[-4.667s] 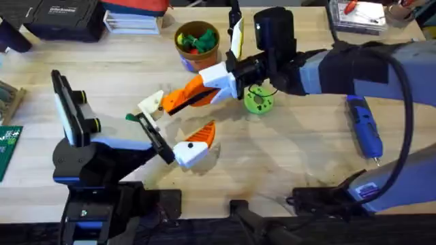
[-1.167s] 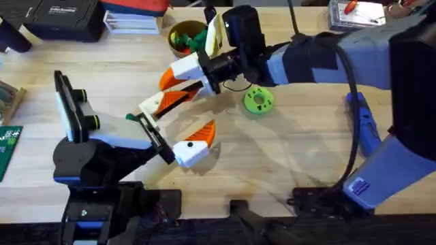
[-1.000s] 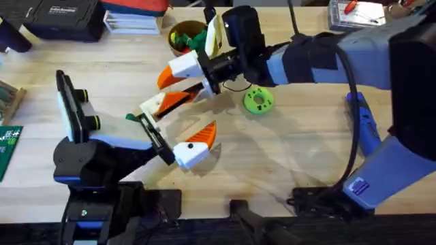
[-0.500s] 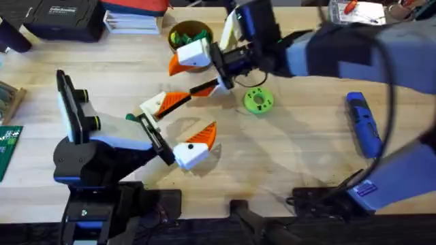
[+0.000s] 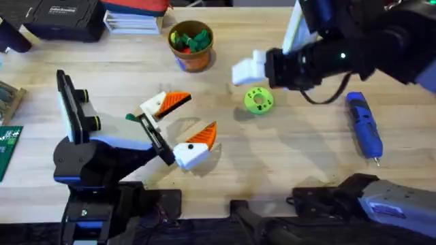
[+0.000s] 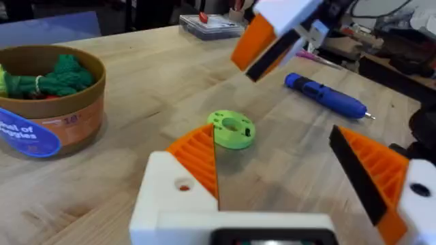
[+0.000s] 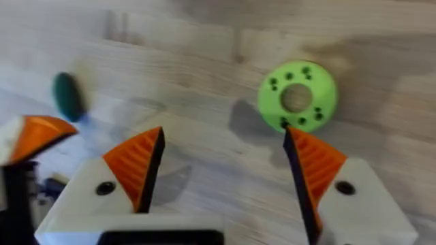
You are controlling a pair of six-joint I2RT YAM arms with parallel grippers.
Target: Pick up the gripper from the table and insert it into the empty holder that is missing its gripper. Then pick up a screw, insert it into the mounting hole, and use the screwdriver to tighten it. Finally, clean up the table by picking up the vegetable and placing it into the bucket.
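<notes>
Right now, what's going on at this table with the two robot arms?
Nothing is being held at the moment. The right arm's fingers hang open and empty above the table, over a lime-green disc. The left arm's fingers sit low, also open and empty. The blue screwdriver lies untouched on the table. The small teal vegetable lies on the wood near the left arm, not yet in the orange bucket of toy vegetables.

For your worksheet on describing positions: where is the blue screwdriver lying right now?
In the overhead view, the screwdriver lies flat on the table's right side, right of the lime-green ring and apart from it, metal tip toward the arms' bases.
</notes>
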